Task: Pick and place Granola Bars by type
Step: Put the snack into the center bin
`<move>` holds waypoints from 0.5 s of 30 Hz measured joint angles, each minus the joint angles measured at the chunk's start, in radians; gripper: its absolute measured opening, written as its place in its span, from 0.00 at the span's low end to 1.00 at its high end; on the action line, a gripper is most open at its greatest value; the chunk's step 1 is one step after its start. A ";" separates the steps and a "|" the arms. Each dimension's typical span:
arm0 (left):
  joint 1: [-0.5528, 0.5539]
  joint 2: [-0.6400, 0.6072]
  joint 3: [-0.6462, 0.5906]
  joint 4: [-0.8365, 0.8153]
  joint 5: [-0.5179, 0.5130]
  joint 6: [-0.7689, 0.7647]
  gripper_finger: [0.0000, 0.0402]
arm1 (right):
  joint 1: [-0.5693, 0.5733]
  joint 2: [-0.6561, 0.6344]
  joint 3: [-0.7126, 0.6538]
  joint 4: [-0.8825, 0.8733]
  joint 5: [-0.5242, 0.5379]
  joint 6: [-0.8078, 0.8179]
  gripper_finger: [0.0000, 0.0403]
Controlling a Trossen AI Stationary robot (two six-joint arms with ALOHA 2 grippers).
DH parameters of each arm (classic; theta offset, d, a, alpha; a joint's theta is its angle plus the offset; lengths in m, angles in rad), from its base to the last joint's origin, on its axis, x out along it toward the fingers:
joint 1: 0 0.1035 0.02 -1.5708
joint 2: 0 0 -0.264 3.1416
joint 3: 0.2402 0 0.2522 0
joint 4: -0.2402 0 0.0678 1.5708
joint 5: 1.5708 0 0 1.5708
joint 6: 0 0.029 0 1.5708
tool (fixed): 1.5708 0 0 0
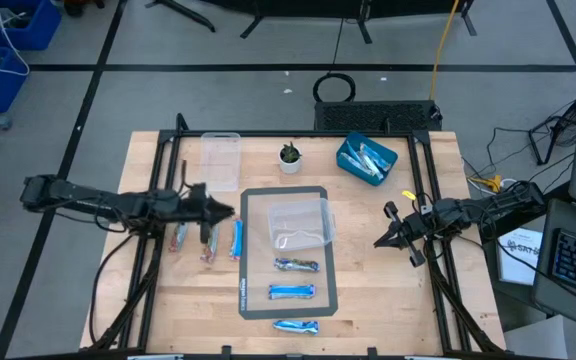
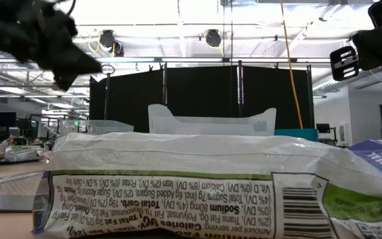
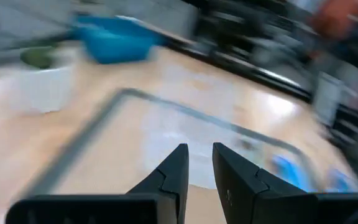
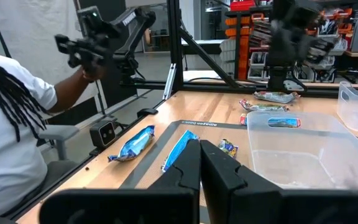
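Three granola bars point(image 1: 208, 242) lie side by side on the wood left of the grey mat point(image 1: 250, 300). Three more lie in a column, two on the mat's near part and one just off its near edge. One bar's wrapper point(image 2: 191, 186) fills the low view. My left gripper point(image 1: 230, 212) hovers above the left group, by the mat's left edge; its fingers point(image 3: 201, 152) stand a narrow gap apart with nothing between them. My right gripper point(image 1: 378, 243), point(image 4: 201, 144) waits shut, raised, right of the mat.
One clear tub point(image 1: 298, 222) stands on the mat's far part, and another point(image 1: 221, 160) at the far left. A blue bin point(image 1: 366, 160) with bars sits at the far right, a small potted plant point(image 1: 289, 157) between them. A person point(image 4: 11, 124) sits beyond the table's near edge.
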 joint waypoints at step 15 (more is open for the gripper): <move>-0.232 0.734 0.577 -0.206 0.042 0.270 0.22 | 0.000 0.000 0.000 0.000 0.000 0.000 0.00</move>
